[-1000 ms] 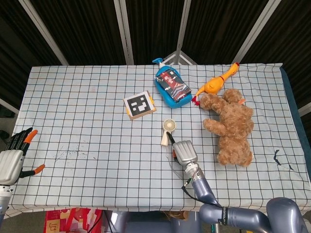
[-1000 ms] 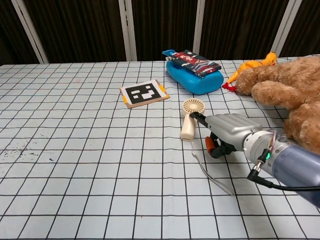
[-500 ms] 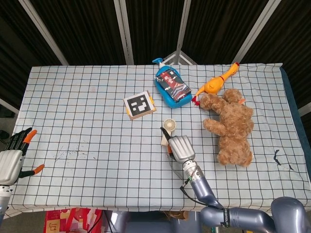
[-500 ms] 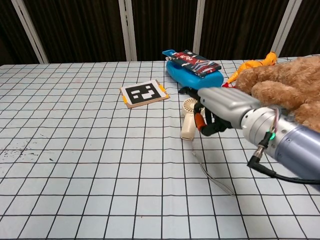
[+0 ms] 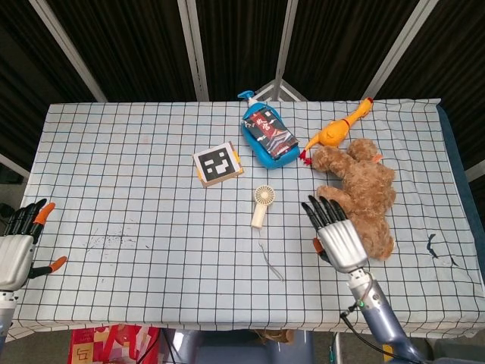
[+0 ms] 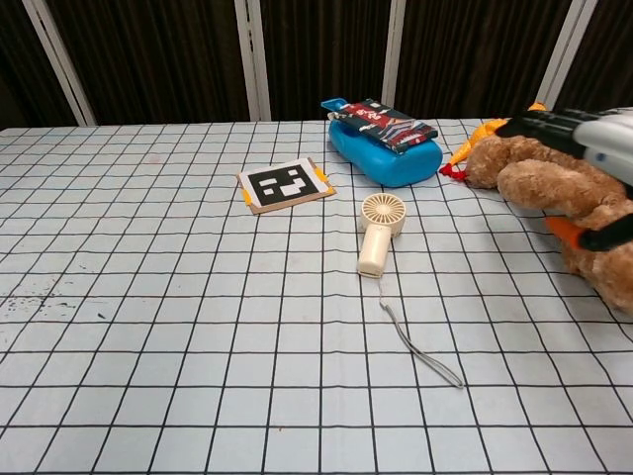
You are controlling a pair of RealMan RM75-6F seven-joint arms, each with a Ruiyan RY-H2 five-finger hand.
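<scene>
Fan (image 5: 261, 205) lies on the checked table (image 5: 136, 174) near its middle, head toward the far edge, handle toward us, so the long axis runs roughly front-to-back w/ a slight tilt; its wrist cord (image 5: 270, 259) trails off the handle end toward the near edge. Our right hand (image 5: 335, 233) hovers to the right of the fan, fingers spread and holding nothing, right beside the teddy bear (image 5: 362, 193) and overlapping its lower part in the head view. So the fan sits to that hand's left, apart from it, handle end nearer. Our left hand (image 5: 17, 246) is at the far left table edge, also spread w/ nothing in it, well apart from the fan; the right hand is clearly nearer. Behind the fan: a marker card (image 5: 217, 164), a blue bottle (image 5: 265, 138) w/ a packet on top, and a rubber chicken (image 5: 339, 130).
</scene>
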